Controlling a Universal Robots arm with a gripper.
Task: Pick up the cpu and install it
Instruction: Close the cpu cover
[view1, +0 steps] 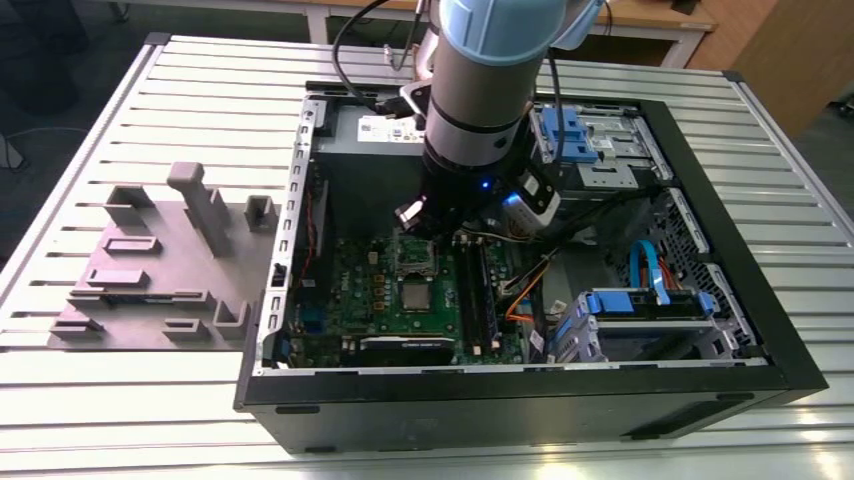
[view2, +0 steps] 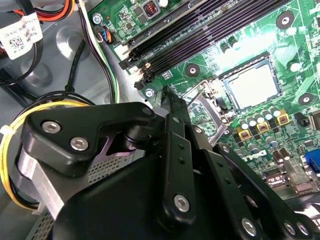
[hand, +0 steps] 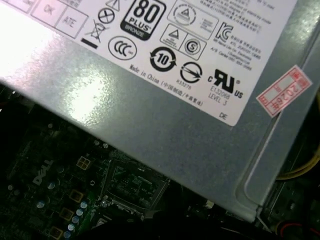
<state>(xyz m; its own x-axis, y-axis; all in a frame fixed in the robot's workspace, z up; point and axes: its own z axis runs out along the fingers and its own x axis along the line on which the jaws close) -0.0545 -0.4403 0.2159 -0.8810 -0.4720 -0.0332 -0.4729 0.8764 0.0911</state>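
I see the gripper (view1: 424, 225) hanging over the green motherboard (view1: 374, 300) inside the open PC case (view1: 534, 405). The cpu (view1: 418, 296) lies flat on that board, at 6 o'clock from the gripper in the exterior view. The gripper's together.

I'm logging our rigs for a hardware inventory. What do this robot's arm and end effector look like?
The arm is a silver-grey cylinder with a pale blue joint cap, a black wrist with a blue light, and black cables. The end effector is black jointed links with silver screws.
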